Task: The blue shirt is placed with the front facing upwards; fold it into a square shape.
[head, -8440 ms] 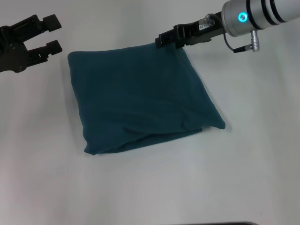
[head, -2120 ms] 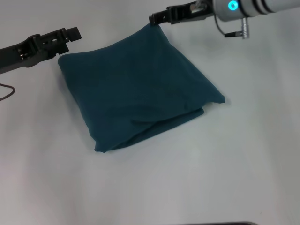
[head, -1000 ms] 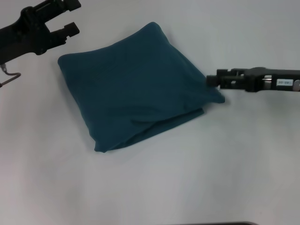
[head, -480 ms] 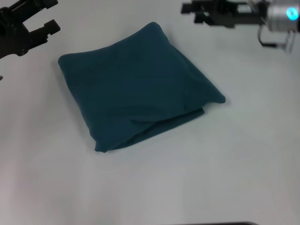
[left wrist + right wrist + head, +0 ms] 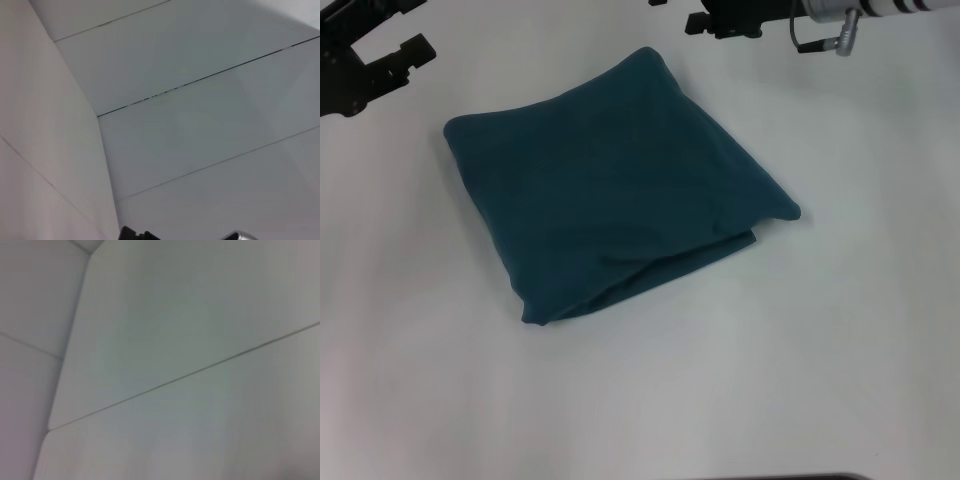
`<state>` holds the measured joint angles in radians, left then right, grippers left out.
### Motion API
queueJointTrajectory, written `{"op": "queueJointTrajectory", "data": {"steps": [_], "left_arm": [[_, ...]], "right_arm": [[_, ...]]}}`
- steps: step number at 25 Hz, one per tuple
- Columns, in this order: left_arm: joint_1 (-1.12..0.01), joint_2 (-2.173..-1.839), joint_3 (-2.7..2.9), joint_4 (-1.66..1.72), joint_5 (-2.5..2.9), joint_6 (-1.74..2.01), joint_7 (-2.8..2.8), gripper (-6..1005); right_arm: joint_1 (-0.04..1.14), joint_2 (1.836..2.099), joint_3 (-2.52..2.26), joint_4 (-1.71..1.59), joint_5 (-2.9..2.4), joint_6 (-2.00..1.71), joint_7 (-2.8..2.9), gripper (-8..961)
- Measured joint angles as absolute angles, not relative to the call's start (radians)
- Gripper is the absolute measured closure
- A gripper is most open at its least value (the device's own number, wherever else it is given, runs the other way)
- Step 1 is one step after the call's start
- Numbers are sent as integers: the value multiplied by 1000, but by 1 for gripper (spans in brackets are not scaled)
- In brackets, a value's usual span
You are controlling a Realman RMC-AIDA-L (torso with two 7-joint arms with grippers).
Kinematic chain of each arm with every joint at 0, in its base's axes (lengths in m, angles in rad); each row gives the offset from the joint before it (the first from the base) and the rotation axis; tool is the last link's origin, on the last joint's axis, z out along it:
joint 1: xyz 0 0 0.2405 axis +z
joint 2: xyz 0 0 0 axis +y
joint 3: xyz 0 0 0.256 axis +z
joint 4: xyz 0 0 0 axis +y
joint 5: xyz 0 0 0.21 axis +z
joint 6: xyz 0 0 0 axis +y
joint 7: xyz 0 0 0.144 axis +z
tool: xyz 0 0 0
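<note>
Soft, light shirt (image 5: 610, 190) folded near-square mid-table (image 5: 840, 360), limp and likely best pinched at a corner or folded edge; left gripper (image 5: 370, 45) spread wide at far left, right gripper (image 5: 725, 18) far edge, spread unclear.

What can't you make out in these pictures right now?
- The blue shirt: its front is hidden inside the fold in the head view.
- The left gripper and the right gripper: cut off by the head view's top edge.
- Both wrist views show only pale panels, no shirt.
</note>
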<state>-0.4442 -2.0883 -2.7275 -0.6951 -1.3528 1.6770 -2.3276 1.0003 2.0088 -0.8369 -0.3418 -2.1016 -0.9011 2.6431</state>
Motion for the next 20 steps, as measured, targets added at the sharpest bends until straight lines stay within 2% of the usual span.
{"op": "queueJointTrajectory", "data": {"steps": [4,14,20], "left_arm": [[-439,-2088,-2727,-703,-1353,1678,-2320,126],[-435,-2085,-2727,-704,-1353,1679,-2293,126],[-435,-2085,-2727,-704,-1353,1680,-2280,125]], "right_arm": [[1008,2021,-860,-317,-2101,-831,2682,273],[1050,2069,-865,-273,-2097,-796,2710,273],[1054,2084,-867,-252,-2099,-759,2715,273]]}}
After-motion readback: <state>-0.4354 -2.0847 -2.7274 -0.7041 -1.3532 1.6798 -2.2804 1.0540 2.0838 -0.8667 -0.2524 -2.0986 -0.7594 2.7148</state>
